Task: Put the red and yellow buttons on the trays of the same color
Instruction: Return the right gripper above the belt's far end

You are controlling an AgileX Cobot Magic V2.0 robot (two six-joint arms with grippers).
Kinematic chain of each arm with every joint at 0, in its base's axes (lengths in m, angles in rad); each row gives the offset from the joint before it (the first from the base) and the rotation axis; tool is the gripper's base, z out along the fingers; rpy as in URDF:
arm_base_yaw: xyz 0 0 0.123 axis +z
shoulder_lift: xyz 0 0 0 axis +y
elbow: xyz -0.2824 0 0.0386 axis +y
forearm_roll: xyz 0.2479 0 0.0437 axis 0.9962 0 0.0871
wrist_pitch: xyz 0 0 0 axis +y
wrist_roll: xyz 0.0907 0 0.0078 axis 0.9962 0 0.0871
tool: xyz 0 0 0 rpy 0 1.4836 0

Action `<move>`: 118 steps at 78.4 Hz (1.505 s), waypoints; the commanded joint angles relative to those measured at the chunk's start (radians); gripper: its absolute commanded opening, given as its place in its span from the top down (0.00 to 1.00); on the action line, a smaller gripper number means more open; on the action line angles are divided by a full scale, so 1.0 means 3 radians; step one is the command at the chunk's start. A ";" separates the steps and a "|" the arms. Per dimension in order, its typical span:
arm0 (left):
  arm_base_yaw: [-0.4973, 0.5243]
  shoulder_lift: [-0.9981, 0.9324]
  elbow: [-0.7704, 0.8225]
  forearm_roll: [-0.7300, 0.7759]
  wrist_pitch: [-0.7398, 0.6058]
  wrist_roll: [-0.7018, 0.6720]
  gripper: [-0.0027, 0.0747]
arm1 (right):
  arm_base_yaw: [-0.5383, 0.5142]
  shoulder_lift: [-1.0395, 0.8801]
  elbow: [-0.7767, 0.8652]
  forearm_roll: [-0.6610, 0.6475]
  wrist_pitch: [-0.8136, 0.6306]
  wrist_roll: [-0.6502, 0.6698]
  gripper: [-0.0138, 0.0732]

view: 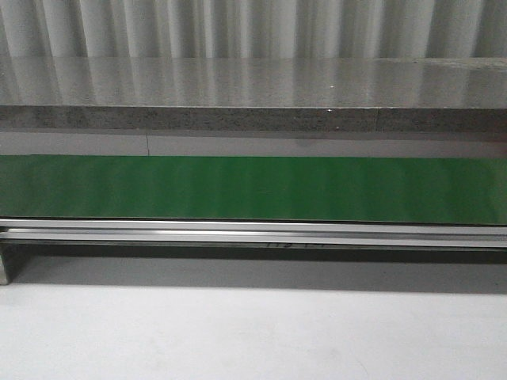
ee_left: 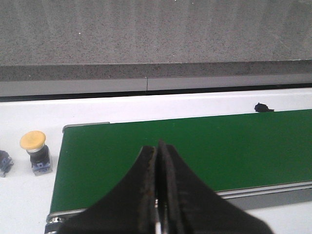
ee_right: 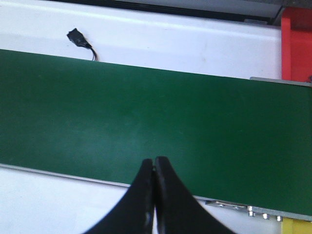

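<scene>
A yellow button [ee_left: 33, 141] on a dark base stands upright on the white table, just off the end of the green belt [ee_left: 195, 151], in the left wrist view. My left gripper [ee_left: 158, 146] is shut and empty above the belt's near edge, apart from the button. My right gripper [ee_right: 154, 162] is shut and empty above the belt [ee_right: 156, 117] near its front rail. Part of a red tray [ee_right: 296, 44] shows beyond the belt's far end in the right wrist view, and a yellow tray corner [ee_right: 296, 226] near its front end. No red button is in view. No gripper shows in the front view.
A small bluish part [ee_left: 4, 163] lies next to the yellow button. A black connector with wires [ee_right: 78, 37] lies on the white surface behind the belt, also in the left wrist view [ee_left: 263, 107]. A grey stone ledge [view: 253, 95] runs behind the belt [view: 253, 188].
</scene>
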 commanded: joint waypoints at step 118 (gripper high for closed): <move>0.0253 0.0923 -0.0656 0.0048 -0.0458 -0.0292 0.99 | 0.0097 -0.2372 0.0910 -0.0025 -0.0260 -0.0042 0.92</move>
